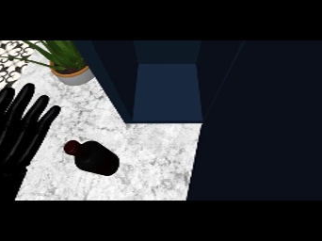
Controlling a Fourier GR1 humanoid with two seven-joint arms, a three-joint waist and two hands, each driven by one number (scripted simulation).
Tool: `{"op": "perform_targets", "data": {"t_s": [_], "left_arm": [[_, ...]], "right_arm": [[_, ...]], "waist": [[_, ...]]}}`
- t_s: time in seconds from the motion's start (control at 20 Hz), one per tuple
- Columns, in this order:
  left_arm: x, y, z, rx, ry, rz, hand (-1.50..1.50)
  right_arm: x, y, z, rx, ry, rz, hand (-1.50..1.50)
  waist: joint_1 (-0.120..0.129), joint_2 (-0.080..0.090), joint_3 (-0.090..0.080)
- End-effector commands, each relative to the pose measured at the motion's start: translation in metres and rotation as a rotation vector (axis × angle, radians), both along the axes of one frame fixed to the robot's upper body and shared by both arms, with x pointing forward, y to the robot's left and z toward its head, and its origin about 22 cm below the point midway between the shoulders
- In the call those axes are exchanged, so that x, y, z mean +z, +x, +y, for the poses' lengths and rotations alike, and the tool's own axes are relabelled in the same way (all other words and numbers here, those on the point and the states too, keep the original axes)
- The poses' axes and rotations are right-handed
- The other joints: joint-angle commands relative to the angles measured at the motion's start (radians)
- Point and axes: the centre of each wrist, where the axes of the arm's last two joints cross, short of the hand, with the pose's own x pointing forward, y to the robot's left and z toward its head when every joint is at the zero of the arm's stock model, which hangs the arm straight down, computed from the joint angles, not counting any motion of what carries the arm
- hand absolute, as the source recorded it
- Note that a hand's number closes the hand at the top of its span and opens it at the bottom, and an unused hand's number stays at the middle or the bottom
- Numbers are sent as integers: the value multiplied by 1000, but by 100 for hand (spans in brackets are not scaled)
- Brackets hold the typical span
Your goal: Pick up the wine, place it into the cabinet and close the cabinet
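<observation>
A short dark wine bottle (94,157) with a reddish-brown neck lies on its side on the marble counter (150,155), neck pointing up-left. My left hand (14,129) rests at the view's left edge, fingers straight and pointing up, holding nothing, a short way left of the bottle. The dark blue cabinet (167,92) stands behind the bottle with its interior showing; its open door (268,122) fills the right side of the view. My right hand does not show.
A potted green plant (68,61) in a pale pot stands at the counter's back left, next to the cabinet's left wall. A black and white patterned tile floor (0,59) lies at the upper left.
</observation>
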Motion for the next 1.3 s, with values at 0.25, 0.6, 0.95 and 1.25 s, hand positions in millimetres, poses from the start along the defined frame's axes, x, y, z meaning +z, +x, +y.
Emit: {"op": "perform_targets", "data": {"t_s": [0.25,0.6,0.95,1.25], "left_arm": [[20,-16,6,28,15,-11,-150],[-23,2,5,50,31,-5,-150],[-44,16,23,54,28,39,-150],[-69,18,25,79,45,56,-150]], "right_arm": [[32,-33,-9,-52,-6,-67,-150],[36,-33,-3,-56,-5,-57,-150],[35,-29,15,-51,11,-72,-150],[41,-39,1,-57,10,-52,-150]], "waist": [[-2,-1,1],[-5,0,-1],[-5,-1,-2],[-7,-1,-1]]}}
